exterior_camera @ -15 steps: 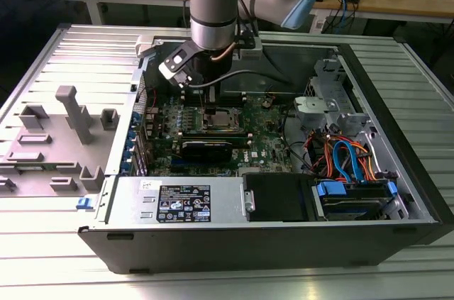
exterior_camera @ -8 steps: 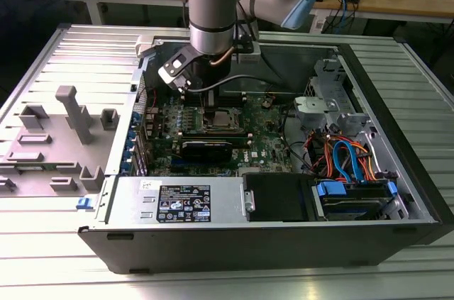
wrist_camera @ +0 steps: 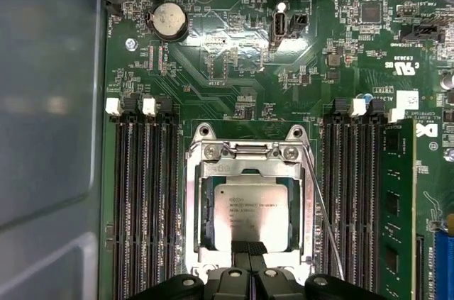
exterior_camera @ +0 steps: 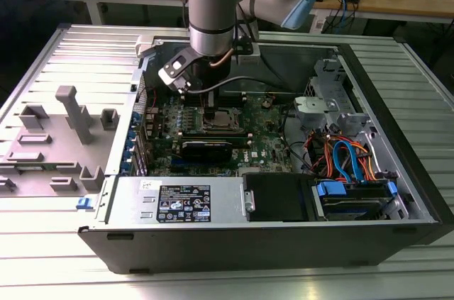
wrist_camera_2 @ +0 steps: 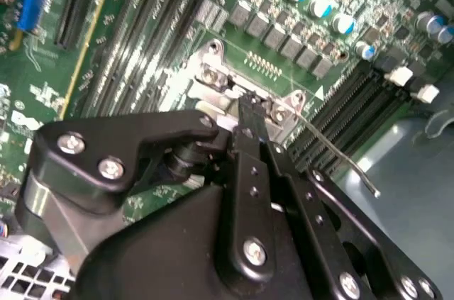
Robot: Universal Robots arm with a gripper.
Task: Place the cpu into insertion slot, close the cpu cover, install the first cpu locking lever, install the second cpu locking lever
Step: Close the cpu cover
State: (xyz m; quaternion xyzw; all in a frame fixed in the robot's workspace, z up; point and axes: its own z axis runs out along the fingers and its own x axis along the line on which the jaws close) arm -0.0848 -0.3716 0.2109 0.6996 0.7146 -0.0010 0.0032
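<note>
Inside the insertion slot (wrist_camera: 208, 204), cpu (wrist_camera: 252, 208) seated, fingers (wrist_camera: 241, 249) clenched together at its edge

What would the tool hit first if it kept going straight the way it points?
Most likely the cpu, near the edge where the cpu cover frames it. In the first wrist view the tool points down at that spot; whether it touches yet is unclear.

Small print stands on the cpu (wrist_camera: 250, 215) top, white silkscreen lettering on the green circuit board (wrist_camera: 227, 59), and a printed label (exterior_camera: 183, 204) on the power supply housing (exterior_camera: 228, 195).
</note>
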